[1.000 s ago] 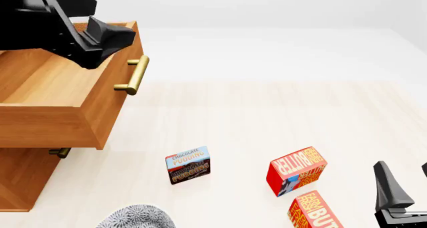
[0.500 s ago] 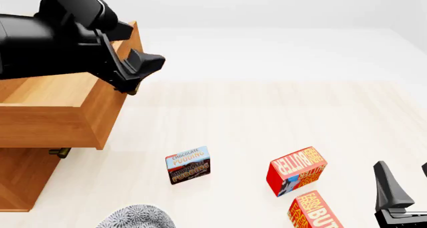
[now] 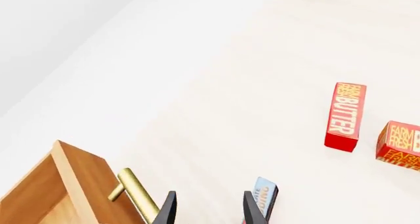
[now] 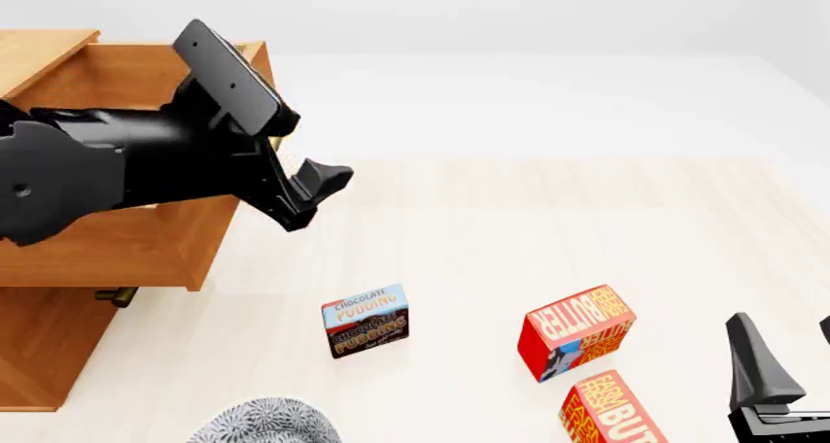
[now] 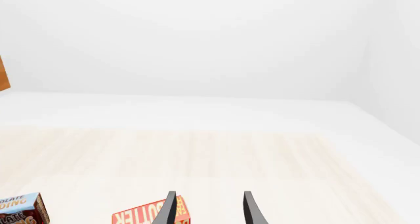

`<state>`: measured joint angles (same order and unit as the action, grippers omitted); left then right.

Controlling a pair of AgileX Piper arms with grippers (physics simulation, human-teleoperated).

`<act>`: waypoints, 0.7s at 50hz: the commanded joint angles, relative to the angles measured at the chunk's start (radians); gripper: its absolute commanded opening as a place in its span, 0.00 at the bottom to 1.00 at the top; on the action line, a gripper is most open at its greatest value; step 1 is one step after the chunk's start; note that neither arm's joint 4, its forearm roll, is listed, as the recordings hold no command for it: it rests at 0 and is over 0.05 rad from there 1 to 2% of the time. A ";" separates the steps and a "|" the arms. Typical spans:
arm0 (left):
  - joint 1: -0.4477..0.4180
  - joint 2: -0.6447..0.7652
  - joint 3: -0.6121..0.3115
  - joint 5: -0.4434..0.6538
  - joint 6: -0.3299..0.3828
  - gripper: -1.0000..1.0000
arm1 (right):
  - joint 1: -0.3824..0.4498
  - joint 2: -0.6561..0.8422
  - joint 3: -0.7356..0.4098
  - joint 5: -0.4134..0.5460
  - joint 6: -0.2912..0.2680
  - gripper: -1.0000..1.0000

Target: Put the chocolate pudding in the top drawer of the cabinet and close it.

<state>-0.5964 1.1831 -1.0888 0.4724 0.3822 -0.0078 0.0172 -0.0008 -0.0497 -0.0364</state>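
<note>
Chocolate pudding sits lower centre of the front view on the worktop, standing on edge, long axis running left-right, printed face toward the camera. Your left end effector hangs upper left, fingers apart, holding nothing. Risk: you come down skewed and tip the box, or grab a butter box nearby. Top drawer is open. Right end effector is also apart, empty.

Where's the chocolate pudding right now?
In the front view the chocolate pudding stands on the table, left of the two butter boxes, right of the cabinet, below the open top drawer.
</note>
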 commanded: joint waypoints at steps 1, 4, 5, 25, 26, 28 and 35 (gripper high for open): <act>-0.003 0.032 0.065 -0.061 0.008 1.00 | 0.000 0.000 0.000 0.000 0.000 1.00; -0.002 0.038 0.075 -0.075 0.005 1.00 | 0.000 0.000 0.000 0.000 0.000 1.00; -0.002 0.038 0.075 -0.075 0.005 1.00 | 0.000 0.000 0.000 0.000 0.000 1.00; -0.010 0.071 0.149 -0.149 0.013 1.00 | 0.000 0.000 0.000 0.000 0.000 1.00; -0.006 0.074 0.156 -0.155 0.022 1.00 | 0.000 0.000 0.000 0.000 0.000 1.00; -0.008 0.084 0.161 -0.160 0.018 1.00 | 0.000 0.000 0.000 0.000 0.000 1.00; -0.013 0.095 0.179 -0.183 0.018 1.00 | 0.000 0.000 0.000 0.000 0.000 1.00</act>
<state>-0.6051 1.2603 -0.9406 0.3227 0.3974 -0.0079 0.0171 -0.0008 -0.0497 -0.0365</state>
